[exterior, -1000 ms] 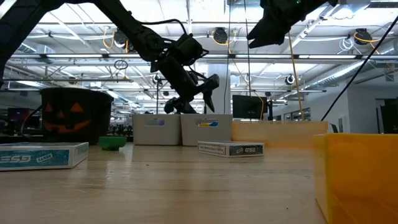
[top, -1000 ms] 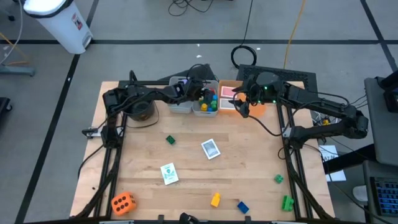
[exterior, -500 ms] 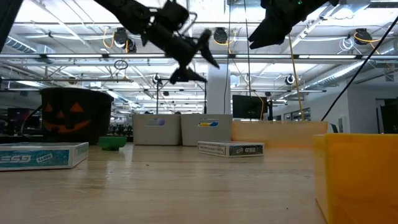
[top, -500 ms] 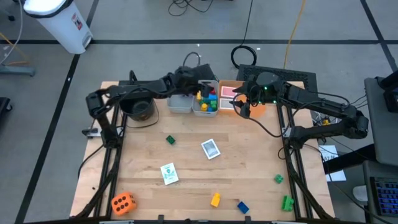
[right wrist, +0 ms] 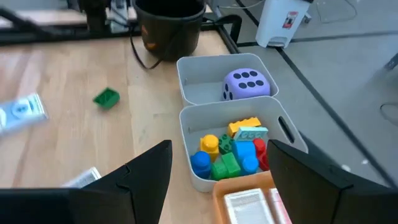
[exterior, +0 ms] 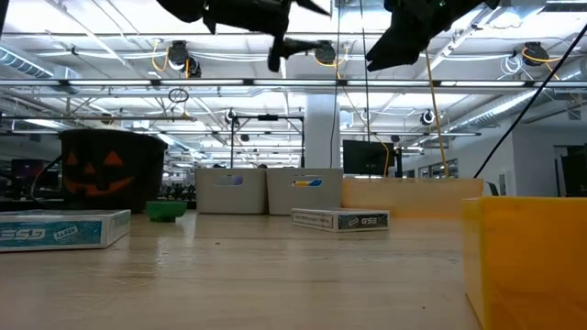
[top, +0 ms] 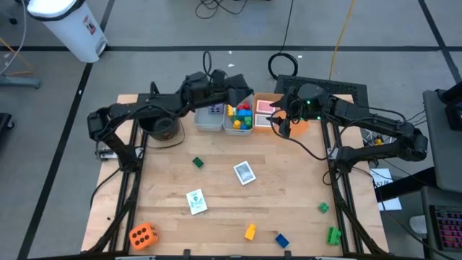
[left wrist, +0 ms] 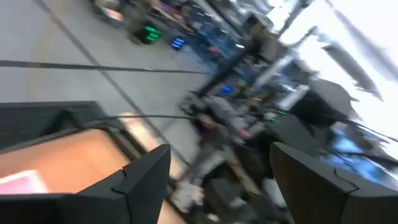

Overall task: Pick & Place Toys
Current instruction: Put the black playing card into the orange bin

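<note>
My left gripper [top: 242, 87] hangs open and level, high above the two grey bins, with nothing between its fingers [left wrist: 221, 168]. My right gripper [top: 281, 127] waits open over the orange tray's near edge [right wrist: 221, 162]. A purple die [right wrist: 247, 83] lies in the left bin [top: 209, 121]. Several coloured bricks [right wrist: 231, 155] fill the right bin [top: 238, 126]. Loose on the table lie a green brick [top: 197, 163], two cards [top: 245, 172] [top: 195, 201], an orange die [top: 142, 235], a yellow brick [top: 250, 232], a blue brick [top: 281, 240] and two green bricks [top: 333, 235].
A black pumpkin bucket [top: 162, 127] stands left of the bins, under the left arm. The orange tray [top: 261, 97] with cards sits right of the bins. The middle of the wooden table [top: 289, 180] is bare between the scattered toys.
My left gripper has risen from just above the bins to well above them and tipped from pointing down to level. It has drifted a little toward the table's far right. The left bin, earlier under the arm, now shows the purple die.
</note>
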Controlling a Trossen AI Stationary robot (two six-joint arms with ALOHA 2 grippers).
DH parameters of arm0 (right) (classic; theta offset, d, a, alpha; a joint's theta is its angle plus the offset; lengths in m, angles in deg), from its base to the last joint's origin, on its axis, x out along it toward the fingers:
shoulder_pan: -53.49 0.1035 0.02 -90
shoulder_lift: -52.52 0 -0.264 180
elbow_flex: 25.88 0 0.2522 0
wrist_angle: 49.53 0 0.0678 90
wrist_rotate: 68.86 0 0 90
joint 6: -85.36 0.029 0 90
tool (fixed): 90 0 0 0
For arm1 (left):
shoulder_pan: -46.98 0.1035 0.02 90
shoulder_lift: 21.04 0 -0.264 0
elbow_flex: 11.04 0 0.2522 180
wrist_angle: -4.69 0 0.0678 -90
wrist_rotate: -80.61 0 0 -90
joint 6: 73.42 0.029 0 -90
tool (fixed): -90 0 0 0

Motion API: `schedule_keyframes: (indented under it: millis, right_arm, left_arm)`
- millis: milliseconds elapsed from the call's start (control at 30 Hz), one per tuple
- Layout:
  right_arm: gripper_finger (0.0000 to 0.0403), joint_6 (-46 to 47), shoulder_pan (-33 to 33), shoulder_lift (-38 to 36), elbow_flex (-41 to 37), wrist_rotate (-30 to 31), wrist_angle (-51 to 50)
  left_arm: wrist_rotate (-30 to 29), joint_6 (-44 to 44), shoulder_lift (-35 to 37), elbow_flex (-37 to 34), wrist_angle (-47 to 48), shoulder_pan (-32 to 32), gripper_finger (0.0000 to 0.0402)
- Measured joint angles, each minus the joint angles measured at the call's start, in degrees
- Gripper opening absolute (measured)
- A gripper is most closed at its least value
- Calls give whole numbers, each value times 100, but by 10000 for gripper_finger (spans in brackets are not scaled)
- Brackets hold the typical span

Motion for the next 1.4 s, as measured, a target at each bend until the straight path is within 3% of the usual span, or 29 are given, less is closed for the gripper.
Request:
schedule_keyframes:
  millis: [300, 600, 733, 1067, 1400]
  right_arm:
    - [254, 953, 0, 0, 0, -19, 328]
    - [254, 1748, 53, 0, 0, -859, 604]
    - [254, 2024, 348, 2, 0, -865, 865]
    - [254, 3034, 1925, 583, 36, 1215, 1750]
    - [254, 3576, 2989, 2125, 988, 2359, 1462]
  left_arm:
    - [1090, -195, 159, 0, 345, -398, 282]
    - [1044, 589, 766, 0, 2872, -830, 282]
    - [1043, 1079, 1015, 0, 4005, -1016, 282]
    - [1038, 2322, 1440, 0, 6561, -1312, 282]
    - [697, 3178, 1438, 0, 7932, -1658, 282]
